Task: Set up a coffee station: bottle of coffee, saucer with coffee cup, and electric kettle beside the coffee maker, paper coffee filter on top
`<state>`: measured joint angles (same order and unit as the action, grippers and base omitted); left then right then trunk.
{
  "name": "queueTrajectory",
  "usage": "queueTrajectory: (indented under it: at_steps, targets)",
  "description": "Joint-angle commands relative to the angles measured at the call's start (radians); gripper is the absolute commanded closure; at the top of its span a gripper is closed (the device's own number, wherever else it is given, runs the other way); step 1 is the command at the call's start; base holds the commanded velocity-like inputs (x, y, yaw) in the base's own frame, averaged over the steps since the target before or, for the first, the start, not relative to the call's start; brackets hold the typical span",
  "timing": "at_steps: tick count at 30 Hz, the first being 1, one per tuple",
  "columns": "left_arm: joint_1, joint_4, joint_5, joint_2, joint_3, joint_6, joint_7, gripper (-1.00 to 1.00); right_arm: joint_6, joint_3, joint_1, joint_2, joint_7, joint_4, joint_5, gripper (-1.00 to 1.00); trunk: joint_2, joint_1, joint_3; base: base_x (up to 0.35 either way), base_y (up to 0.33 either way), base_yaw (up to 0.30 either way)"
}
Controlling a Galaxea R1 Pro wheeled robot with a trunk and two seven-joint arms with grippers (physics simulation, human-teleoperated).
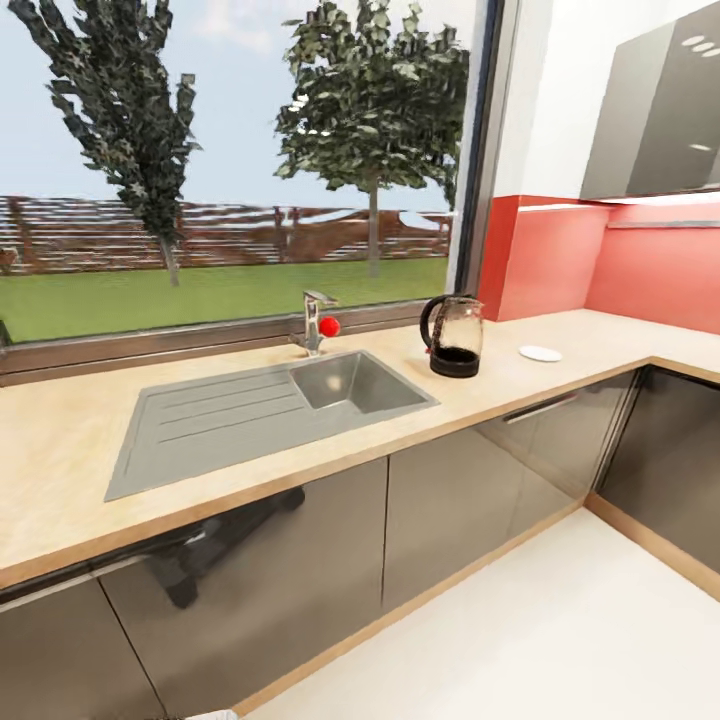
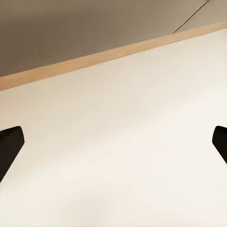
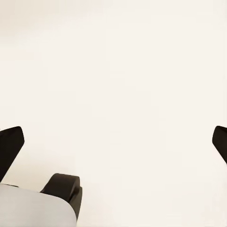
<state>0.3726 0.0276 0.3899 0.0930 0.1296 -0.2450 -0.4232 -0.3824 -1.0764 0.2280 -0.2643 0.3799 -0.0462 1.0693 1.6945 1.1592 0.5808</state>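
**Kettle and saucer wait on the tabletop, both tools spread wide over bare floor**

From the head view, the long light-brown speckled wood-look tabletop (image 1: 80, 440) runs beneath a wide window and turns a corner at the right, above glossy grey cabinet fronts (image 1: 455, 500). No brand, label or writing can be read on anything here.

The rounded dark smoky glass electric kettle (image 1: 453, 335) stands upright on its black base, black handle toward the window, just right of the sink. Near it, farther right and apart from it, the small plain round white saucer (image 1: 540, 353) lies flat on the tabletop with nothing on it.

Sunk into the tabletop sits a grey metal sink (image 1: 355, 381) with a ribbed drainer (image 1: 205, 420) on its left. A chrome tap (image 1: 314, 320) rises behind the basin with a small red ball (image 1: 329, 326) at its side. Behind the kettle stands a red glossy splashback (image 1: 560, 255); above it hangs a dark grey overhead unit (image 1: 660, 110). Trees, grass and a brown fence show through the window. The path along the cabinets is pale cream floor (image 1: 560, 640), edged by a light wooden plinth (image 1: 420, 600).

In the left wrist view, the left tool (image 2: 113, 142) has its two black fingertips (image 2: 10, 142) far apart, released, holding nothing, over pale floor near the plinth. In the right wrist view, the right tool (image 3: 113, 142) is likewise spread, fingertips (image 3: 10, 144) wide and empty, over the same floor, with a grey-and-black part of the robot (image 3: 52, 201) at the edge.
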Motion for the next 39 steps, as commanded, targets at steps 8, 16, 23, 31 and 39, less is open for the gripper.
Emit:
queueTrajectory:
  at_steps: [8,16,23,31,39]
  targets:
    - [0.001,-0.002,0.009,0.000,0.008,-0.004,-0.003,-1.00,-0.003,-0.007,0.001,0.000,0.008,-0.003,0.011,-1.00,0.001,0.000,0.001,0.017,-0.020,0.242]
    - [0.001,-0.002,0.009,0.001,0.008,-0.004,-0.003,-1.00,-0.003,-0.007,0.001,0.000,0.008,-0.003,0.011,-1.00,0.001,0.000,0.001,0.002,-0.002,0.095]
    - [0.002,-0.002,0.009,0.000,0.008,-0.004,-0.003,-1.00,-0.003,-0.007,0.001,0.000,0.008,-0.003,0.011,-1.00,0.001,0.000,0.001,0.000,0.019,0.010]
    - [0.001,-0.002,0.009,0.001,0.008,-0.004,-0.003,-1.00,-0.003,-0.007,0.001,0.000,0.008,-0.003,0.011,-1.00,0.001,0.000,0.001,0.000,0.062,0.001]
    - [0.001,-0.002,0.009,0.001,0.008,-0.004,-0.003,-1.00,-0.003,-0.006,0.001,0.000,0.010,-0.003,0.011,-1.00,0.001,0.000,0.001,0.000,0.006,0.000]
